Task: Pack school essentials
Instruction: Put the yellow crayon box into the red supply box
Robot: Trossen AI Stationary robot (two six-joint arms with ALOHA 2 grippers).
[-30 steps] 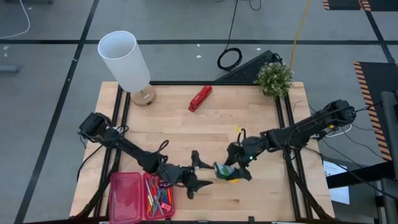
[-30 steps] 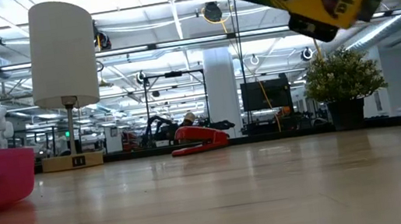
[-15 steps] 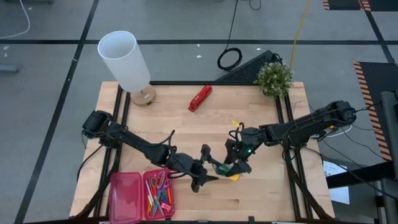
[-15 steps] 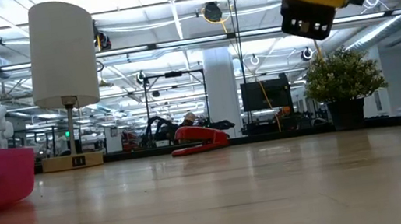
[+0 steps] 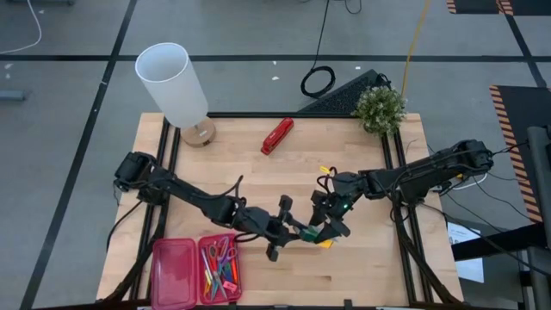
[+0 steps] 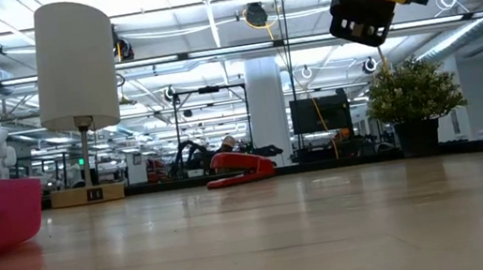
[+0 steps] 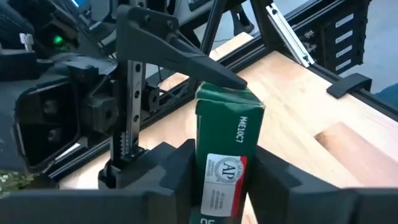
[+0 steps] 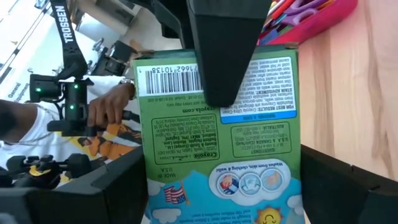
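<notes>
A: Where is the crayon box (image 5: 316, 234)?

B: Held up off the desk (image 5: 344, 172), near the middle of its front half, between the two arms. In the low view it hangs at the top of the picture, tilted.

A: Which claw has it?

B: The right claw (image 5: 327, 226) is closed on it, its fingers (image 8: 93, 193) on either side. The left claw (image 5: 288, 231) meets it from the other side, its fingers (image 7: 168, 168) closed against the box's narrow end.

A: And the other supplies?

B: Scissors (image 5: 219, 253) and pencils (image 5: 209, 277) lie in the red case (image 5: 176, 275) at the desk's front left corner
</notes>
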